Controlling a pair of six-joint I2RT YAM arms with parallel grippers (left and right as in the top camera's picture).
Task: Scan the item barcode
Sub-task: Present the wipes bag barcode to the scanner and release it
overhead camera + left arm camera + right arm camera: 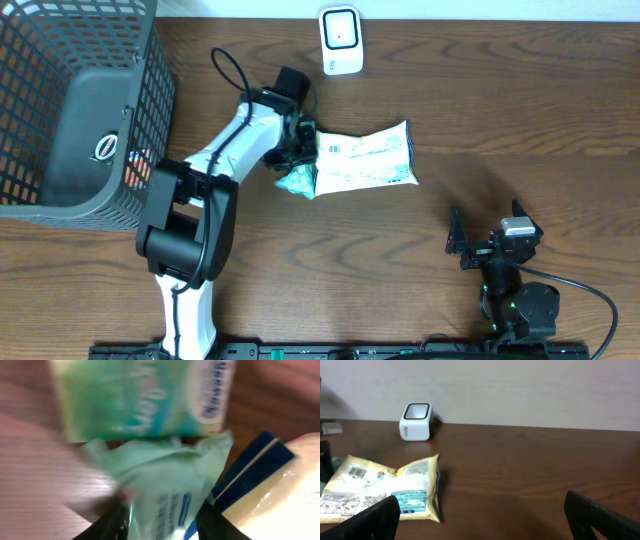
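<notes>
We see a dark wood-grain table (520, 120) backed by a plain pale wall (520, 385). A grey mesh basket (40, 60) stands at the far left.

Just right of it, the left gripper (303, 148) reaches down at the left end of the snack packet (368, 160). A small teal pack (296, 183) lies touching that same corner. In the left wrist view a pale green crinkled wrapper edge (170, 485) sits between the fingers (107, 525). The picture is too blurred for us to tell whether they pinch it or stand loose. The writing on the teal pack is smeared and we cannot read it.

The snack packet lies flat near the table's middle, printed side up. Its barcode (357, 472) is near the left end; the other print is too small to read. Its long axis runs left to right, the right end angled slightly toward the wall.

The white scanner (340, 40) stands beyond it by the far edge. At the near right, the right gripper (487, 225) has its fingers spread wide and holds nothing.
</notes>
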